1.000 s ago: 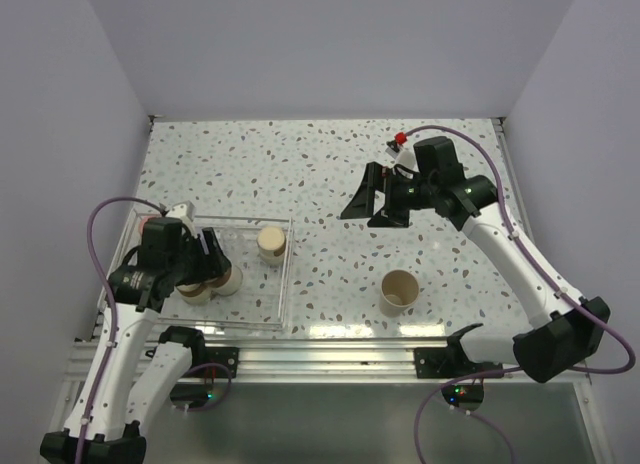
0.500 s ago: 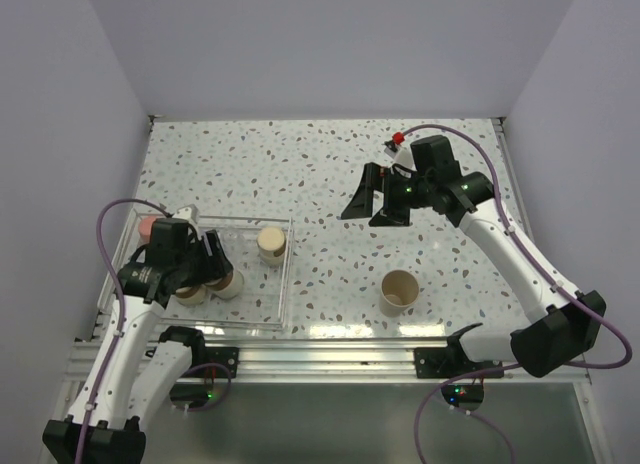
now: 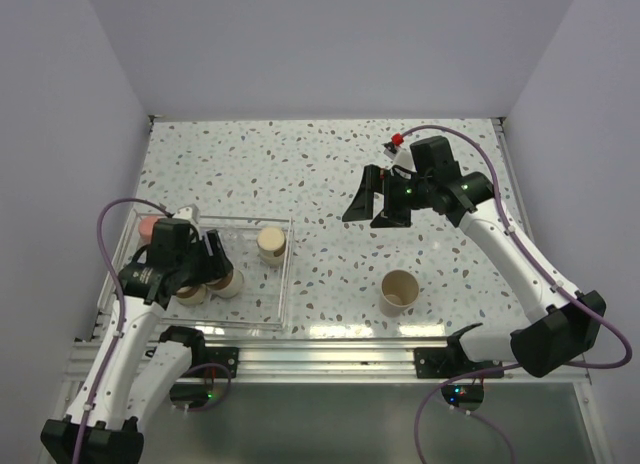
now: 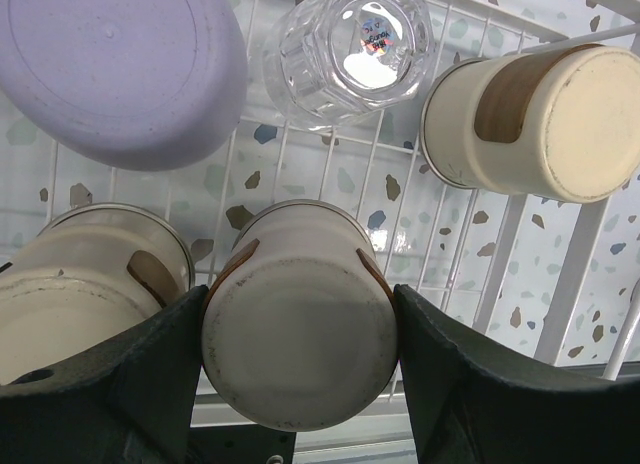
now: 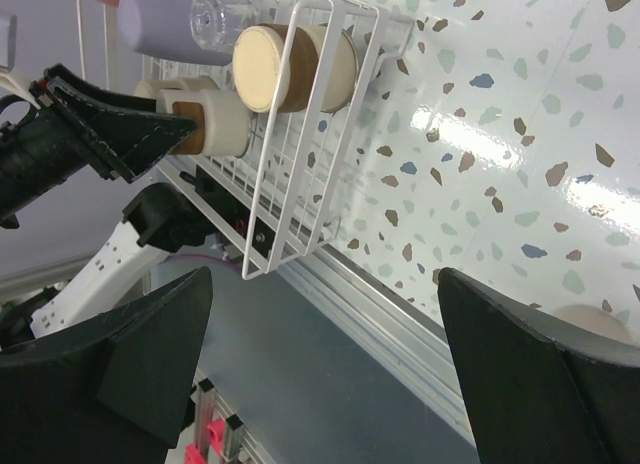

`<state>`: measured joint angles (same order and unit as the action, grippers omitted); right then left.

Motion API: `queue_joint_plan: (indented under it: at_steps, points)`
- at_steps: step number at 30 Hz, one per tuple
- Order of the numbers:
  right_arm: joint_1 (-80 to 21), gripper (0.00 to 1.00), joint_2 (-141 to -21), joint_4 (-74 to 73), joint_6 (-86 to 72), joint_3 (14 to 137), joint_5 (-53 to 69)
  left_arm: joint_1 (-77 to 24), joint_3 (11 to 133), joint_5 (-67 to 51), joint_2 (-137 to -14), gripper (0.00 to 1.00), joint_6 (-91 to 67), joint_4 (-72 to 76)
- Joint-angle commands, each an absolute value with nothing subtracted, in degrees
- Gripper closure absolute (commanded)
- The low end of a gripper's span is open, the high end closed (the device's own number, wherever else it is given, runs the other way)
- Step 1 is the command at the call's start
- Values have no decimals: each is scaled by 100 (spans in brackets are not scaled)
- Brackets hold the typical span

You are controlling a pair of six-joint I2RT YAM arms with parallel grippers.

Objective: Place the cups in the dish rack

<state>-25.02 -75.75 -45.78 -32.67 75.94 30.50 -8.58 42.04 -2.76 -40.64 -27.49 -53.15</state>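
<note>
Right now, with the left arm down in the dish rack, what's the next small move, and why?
Probably open the jaws of the left gripper. They flank and seem to touch the banded cup, which sits base-up in the dish rack beside other cups, so releasing it looks like the step before lifting away.

Lab: enclosure walls point(image 3: 330, 44), aluminium rail point(image 3: 330, 356)

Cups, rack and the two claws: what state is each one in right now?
left gripper, closed on the middle banded cup.
middle banded cup, bottom up in the dish rack.
right gripper, open, empty.
beige cup, upright, on the table outside the rack.
lavender cup, bottom up in the rack.
clear cup, in the rack.
</note>
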Motion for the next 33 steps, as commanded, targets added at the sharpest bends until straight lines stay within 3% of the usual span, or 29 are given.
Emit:
queue_joint_plan:
  at_steps: [1,25,33]
  points:
    - [-2505,2,-7541,-4614,-3129,7778,2962,-923,4175,-158,-4087,44,-2839,-5010]
    - [-2487,2,-7031,-4667,-3067,7286,2865,-1213,4140,-53,-4087,14,-2944,-5036]
    - [-2496,2,-6952,-5053,-2831,7409,2436,-1213,4394,-158,-4052,12,-2979,-5063]
